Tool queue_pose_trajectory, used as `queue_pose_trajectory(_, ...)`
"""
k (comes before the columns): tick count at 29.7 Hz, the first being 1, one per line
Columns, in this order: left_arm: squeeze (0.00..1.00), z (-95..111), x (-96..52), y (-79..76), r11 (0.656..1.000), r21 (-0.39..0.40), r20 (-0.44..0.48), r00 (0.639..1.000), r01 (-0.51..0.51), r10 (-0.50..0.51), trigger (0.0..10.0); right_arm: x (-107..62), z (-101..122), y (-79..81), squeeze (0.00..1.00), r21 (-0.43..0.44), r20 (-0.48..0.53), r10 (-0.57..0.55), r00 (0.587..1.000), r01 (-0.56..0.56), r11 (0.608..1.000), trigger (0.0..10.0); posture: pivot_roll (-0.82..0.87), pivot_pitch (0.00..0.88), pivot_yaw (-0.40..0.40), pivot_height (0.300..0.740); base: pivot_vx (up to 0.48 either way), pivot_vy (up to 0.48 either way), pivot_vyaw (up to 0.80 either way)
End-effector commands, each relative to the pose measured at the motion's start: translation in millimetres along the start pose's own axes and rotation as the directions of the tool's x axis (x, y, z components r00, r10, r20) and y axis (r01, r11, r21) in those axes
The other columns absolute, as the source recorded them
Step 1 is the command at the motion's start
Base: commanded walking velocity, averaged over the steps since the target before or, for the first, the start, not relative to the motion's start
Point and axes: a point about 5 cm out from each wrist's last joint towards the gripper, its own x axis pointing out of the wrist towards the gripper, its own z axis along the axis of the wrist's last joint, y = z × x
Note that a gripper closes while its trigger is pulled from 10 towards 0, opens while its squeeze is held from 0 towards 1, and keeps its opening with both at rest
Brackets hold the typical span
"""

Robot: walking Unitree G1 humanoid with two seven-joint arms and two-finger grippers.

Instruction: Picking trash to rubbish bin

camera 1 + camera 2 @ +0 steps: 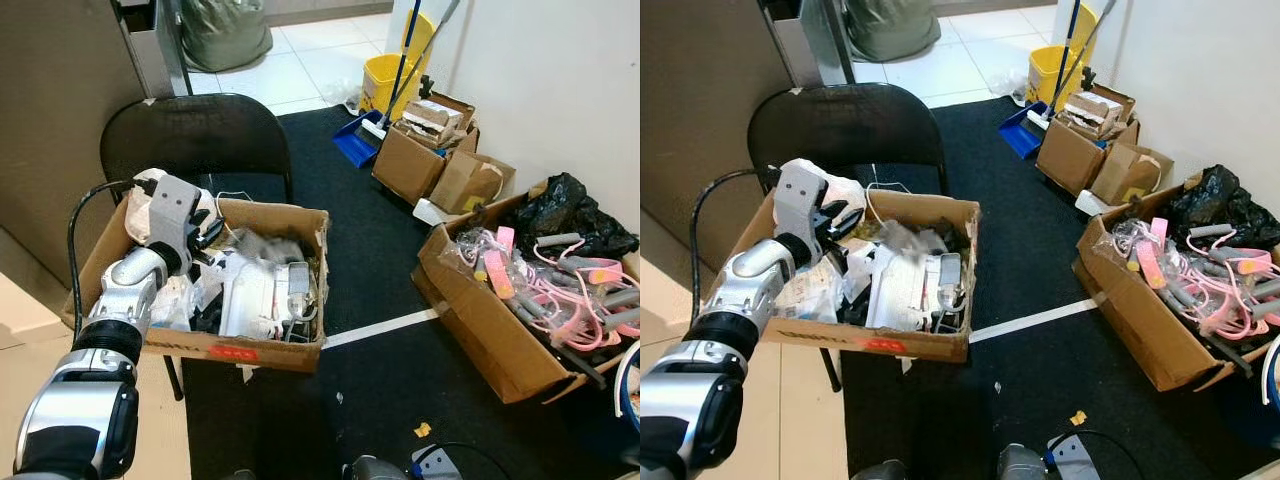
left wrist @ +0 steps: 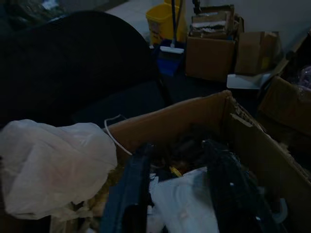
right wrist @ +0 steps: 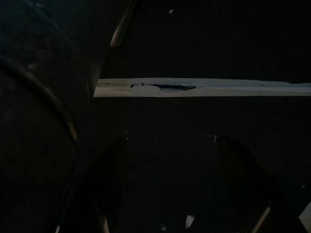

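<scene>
Clearly the left gripper (image 1: pixel 207 232) hung over the far-left corner of the cardboard box (image 1: pixel 270 351) on the folding chair (image 1: pixel 190 130), its two black fingers (image 2: pixel 127 194) spread apart and holding nothing. To do the step well, I judged it should come down onto one loose piece, pinch it at a bunched fold, and lift straight up so the tangle beneath did not drag along. A crumpled white plastic bag (image 2: pixel 51 165), thin and soft, lay just beside the fingers at that corner and looked the easiest catch. Deeper in the box lay flat white sheets (image 1: pixel 250 295) and a hard grey block (image 1: pixel 298 280), piled loosely against dark scraps; a thin white cord (image 1: pixel 235 200) looped over the back wall. The box itself was brown, dented and torn along its far edge.

Right of the box, a white tape line (image 1: pixel 380 327) crossed the black mat (image 1: pixel 360 230). Well right of the box stood another brown carton (image 1: pixel 480 330), heaped with pink and grey cords (image 1: pixel 575 290), and behind it a glossy black bag (image 1: pixel 565 205). Far beyond the box stood a yellow bucket (image 1: pixel 385 85), rigid plastic; no bin could be picked out for certain.

The right gripper (image 3: pixel 175 194) hung idle above the tape line, fingers apart and empty.
</scene>
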Motion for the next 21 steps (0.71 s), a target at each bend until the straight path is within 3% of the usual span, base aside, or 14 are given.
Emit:
queue_pose_trajectory(1,1.0,-7,-2.1,-3.7,1.0,-0.01,-0.024,1.0,0.015,-0.015,10.0,0.7,-6,8.0,0.0,0.025,-0.012,0.028,1.0,-0.028,0.999,10.0,0.0,0.096,0.042,0.74,0.0,0.0,0.0)
queue_pose_trajectory(7,1.0,-2,-1.3,-2.0,1.0,-0.013,-0.02,1.0,0.023,-0.023,10.0,0.7,-5,8.2,0.0,0.028,-0.012,0.03,0.999,-0.03,0.999,10.0,0.0,0.102,0.045,0.74,0.0,0.0,0.0)
queue_pose_trajectory(8,0.0,-2,0.0,-5.5,0.999,-0.017,-0.017,0.999,0.042,-0.042,10.0,0.7,-5,8.2,0.0,0.029,-0.012,0.031,0.999,-0.03,0.999,10.0,0.0,0.102,0.045,0.74,0.0,0.0,0.0)
queue_pose_trajectory(15,0.0,-7,3.3,-20.8,0.994,-0.021,-0.029,0.994,0.103,-0.103,10.0,0.8,-4,8.7,0.0,0.033,-0.007,0.033,0.999,-0.032,0.999,10.0,0.0,0.099,0.051,0.74,0.0,0.0,0.0)
queue_pose_trajectory(21,0.0,-14,-1.7,-15.6,0.997,-0.037,-0.057,0.996,0.065,-0.067,10.0,0.8,-4,8.7,0.0,0.033,-0.009,0.033,0.999,-0.032,0.999,10.0,0.0,0.099,0.051,0.74,-0.096,0.0,0.0)
